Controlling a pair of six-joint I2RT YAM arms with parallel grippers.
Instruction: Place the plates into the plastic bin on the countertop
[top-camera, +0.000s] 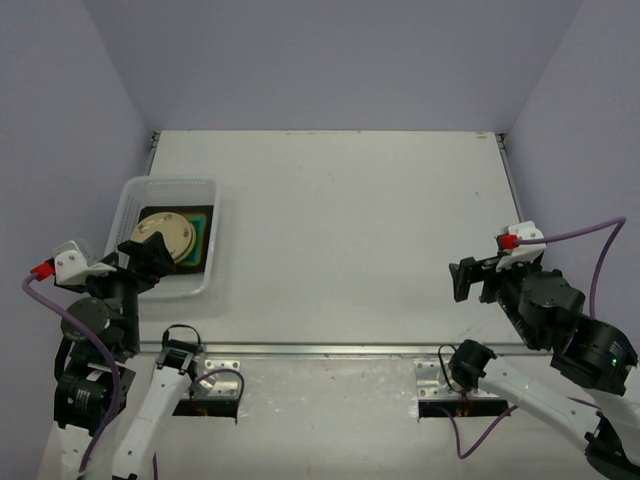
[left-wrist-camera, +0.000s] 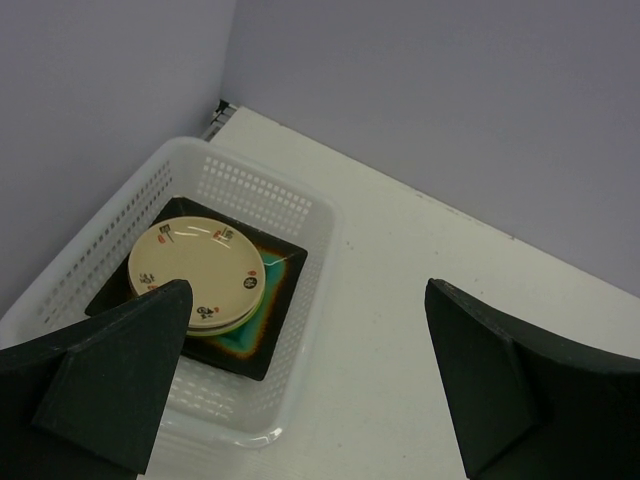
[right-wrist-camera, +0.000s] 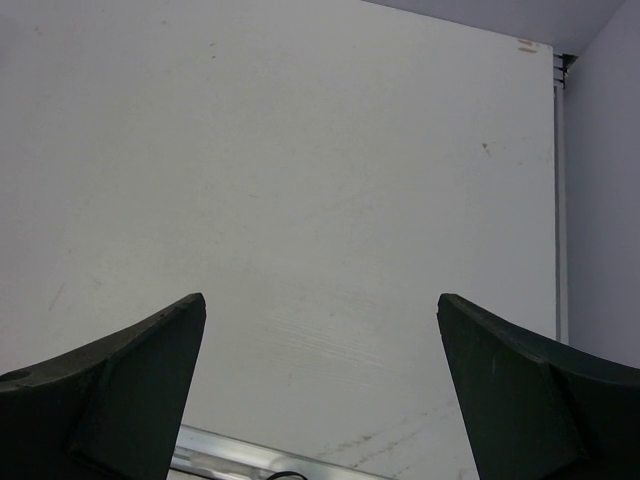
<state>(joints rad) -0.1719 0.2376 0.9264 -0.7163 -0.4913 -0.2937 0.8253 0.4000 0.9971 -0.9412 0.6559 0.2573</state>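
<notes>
Currently both grippers stand wide open, holding nothing. The plastic bin (top-camera: 170, 182) sits at 9 o'clock on the countertop (top-camera: 340, 220), by its left edge. The plates are inside it. A cream round plate (top-camera: 165, 235) with small dark marks tops a short round stack, and the stack rests on a teal square plate (left-wrist-camera: 250, 335) with a dark rim. Number of rounds under the cream one: cannot tell, only a yellow-green edge shows.

The left gripper (top-camera: 150, 256) hangs over the bin's 7 o'clock side in the top view. In the left wrist view one finger (left-wrist-camera: 110, 385) sits at 7 o'clock of the frame, tip overlapping the near edge of the cream plate; contact or clearance is not readable. The other finger (left-wrist-camera: 520, 395) sits at 5 o'clock over bare countertop, well apart from the bin. The stack lies at 10 o'clock from the gap. The gap itself frames part of the plates, the bin's wall and white surface.

From above the bin is nearly square, long axis roughly 12–6; in the wrist view it runs about 1–7. The square plate lies flat, edges parallel to the bin walls, one corner toward 3 o'clock in the wrist view. The round stack lies flat, off-centre on it, with teal showing mostly on the 3–5 o'clock side.

The right gripper (top-camera: 462, 280) is at 3–4 o'clock of the countertop, fingers (right-wrist-camera: 110, 390) spread over bare surface and pointing to 9 o'clock in the top view. A metal rail (top-camera: 330, 350) runs along the near edge.
</notes>
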